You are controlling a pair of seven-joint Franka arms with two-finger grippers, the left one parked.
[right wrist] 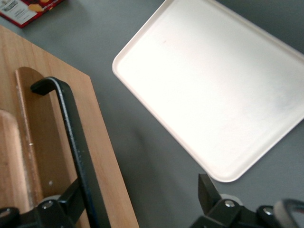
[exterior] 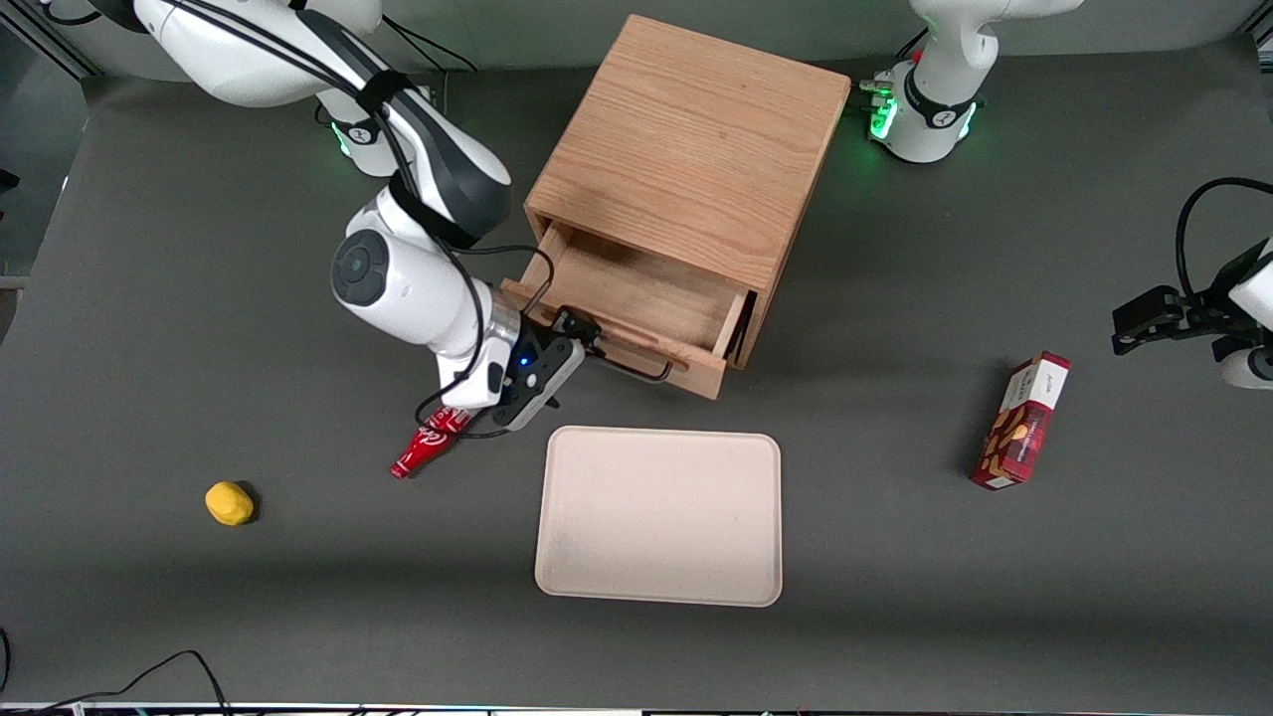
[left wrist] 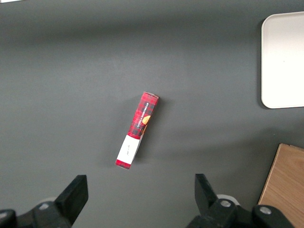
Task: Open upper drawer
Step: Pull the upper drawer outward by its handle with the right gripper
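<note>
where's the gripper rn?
Front view: the gripper is at the black handle of the upper drawer, which is pulled partly out of the wooden cabinet. The beige tray lies nearer the camera.

Tray [exterior: 658,517] near claw [exterior: 582,338], perhaps bottle [exterior: 426,447].

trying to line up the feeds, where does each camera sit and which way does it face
Front view: high, facing the robots, down on the upper drawer, tray and working arm's end effector at the handle.
Right wrist view: on the working arm, down past its fingers at handle and tray.
Left wrist view: on the parked arm, down at the red box.
All share the tray.
</note>
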